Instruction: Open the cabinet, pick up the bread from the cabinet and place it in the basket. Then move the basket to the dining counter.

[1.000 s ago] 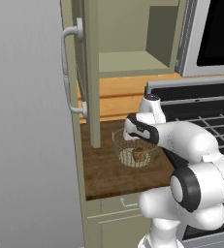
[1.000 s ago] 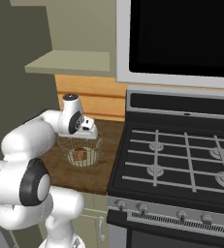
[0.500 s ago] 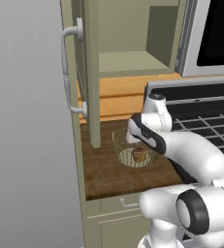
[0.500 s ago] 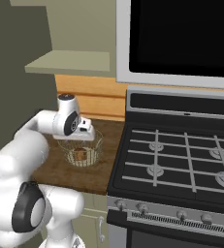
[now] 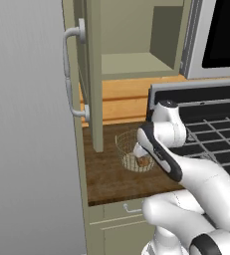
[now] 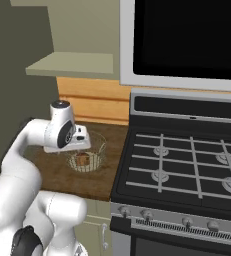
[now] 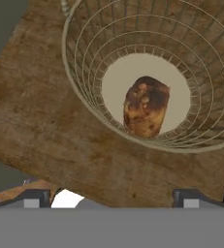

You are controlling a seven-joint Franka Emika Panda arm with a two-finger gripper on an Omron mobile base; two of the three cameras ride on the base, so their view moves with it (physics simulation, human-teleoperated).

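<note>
I can read no text, label, brand, number or sign on anything before me, in my base views or my hand view.

Baskets I see: one [image 7: 84,92]
Bread in it: one [image 7: 145,106]
Cabinets open before me: one [image 5: 94,74]
Stoves, right: one [image 6: 187,170]
My pincer: one [image 6: 79,142]

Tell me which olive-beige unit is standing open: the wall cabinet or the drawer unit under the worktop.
The wall cabinet: its door is swung out, baring the shelf. The drawer unit under the worktop is closed, pull flush.
</note>
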